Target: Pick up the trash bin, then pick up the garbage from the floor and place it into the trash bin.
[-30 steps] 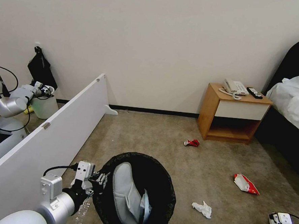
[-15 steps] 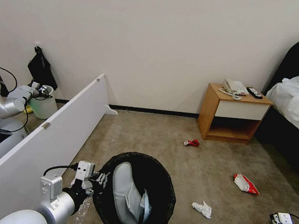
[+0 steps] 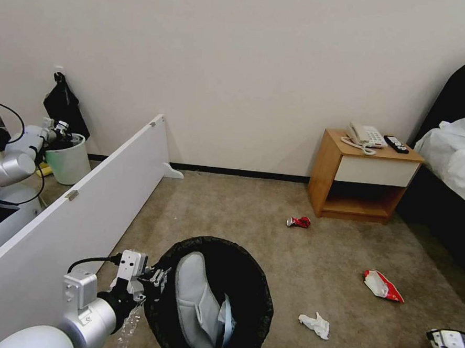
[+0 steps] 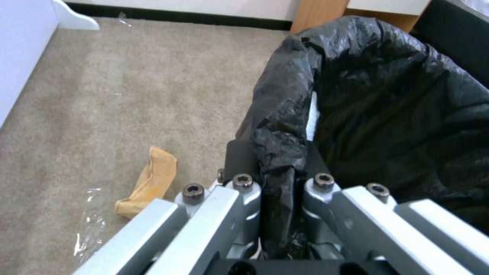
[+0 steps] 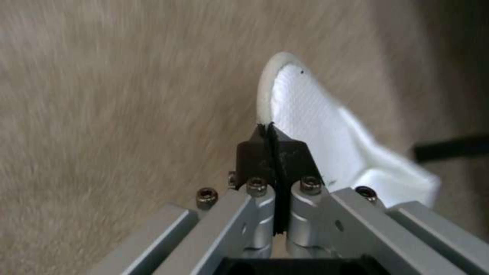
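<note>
Black-lined trash bin [image 3: 211, 299] rim clamped in left gripper [image 4: 275, 168] jaws | right gripper [image 5: 274, 143] jaws together beside white slipper [image 5: 326, 149]

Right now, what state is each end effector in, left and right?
Left end effector: closed on the trash bin's bag-lined rim.
Right end effector: closed, gripping the edge of a white slipper.

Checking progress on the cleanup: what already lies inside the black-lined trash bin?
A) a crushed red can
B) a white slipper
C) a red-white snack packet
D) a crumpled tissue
B: a white slipper lies inside the trash bin, while the can, tissue and packet sit on the carpet.
</note>
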### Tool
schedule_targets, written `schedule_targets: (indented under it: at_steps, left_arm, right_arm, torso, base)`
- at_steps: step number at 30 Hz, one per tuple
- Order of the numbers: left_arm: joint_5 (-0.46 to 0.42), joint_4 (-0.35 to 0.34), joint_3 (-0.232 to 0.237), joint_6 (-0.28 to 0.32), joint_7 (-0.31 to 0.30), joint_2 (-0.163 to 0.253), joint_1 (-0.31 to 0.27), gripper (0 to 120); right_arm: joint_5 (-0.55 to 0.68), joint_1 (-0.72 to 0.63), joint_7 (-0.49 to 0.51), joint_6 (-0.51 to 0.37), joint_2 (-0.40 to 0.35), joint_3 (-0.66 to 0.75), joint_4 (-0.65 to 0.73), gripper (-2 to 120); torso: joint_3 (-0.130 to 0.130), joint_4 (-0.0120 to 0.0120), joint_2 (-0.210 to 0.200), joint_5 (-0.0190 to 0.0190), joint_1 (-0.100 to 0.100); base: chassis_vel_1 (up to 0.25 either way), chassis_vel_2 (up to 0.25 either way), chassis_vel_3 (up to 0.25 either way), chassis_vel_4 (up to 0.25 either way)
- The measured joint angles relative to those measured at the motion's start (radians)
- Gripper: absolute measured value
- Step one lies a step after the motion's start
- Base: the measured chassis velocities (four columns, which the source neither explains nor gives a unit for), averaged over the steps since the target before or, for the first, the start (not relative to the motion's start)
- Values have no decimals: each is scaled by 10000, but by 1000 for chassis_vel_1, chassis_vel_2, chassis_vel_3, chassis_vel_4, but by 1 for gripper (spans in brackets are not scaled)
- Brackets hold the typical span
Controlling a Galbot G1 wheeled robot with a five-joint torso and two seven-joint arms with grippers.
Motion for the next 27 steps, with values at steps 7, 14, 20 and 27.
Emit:
schedule_targets:
  at_steps: [7, 14, 20, 27]
  left_arm:
    - [13, 93, 110, -4, 5, -15, -109, 4]
    - [14, 167, 188, -16, 5, -15, -145, 4]
    - [0, 206, 234, -16, -1, 2, -249, 4]
    - [75, 221, 339, -17, -4, -69, -203, 4]
  right_arm:
    - [486, -1362, 65, -94, -731, 738, 2222, 0]
    - [1510, -2510, 75, -191, -1558, 1639, 4228, 0]
    - [2419, -3543, 159, -379, -2354, 2684, 6083, 0]
    - [3112, -4029, 205, -398, -2902, 3187, 7706, 0]
  torso:
    - [0, 4, 0, 4, 0]
    - [0, 4, 0, 2, 0]
    - [1, 1, 0, 0, 0]
    - [1, 1, 0, 3, 0]
  base:
    - [0, 0, 0, 0]
    - [0, 0, 0, 0]
    - [0, 0, 0, 0]
    - [0, 0, 0, 0]
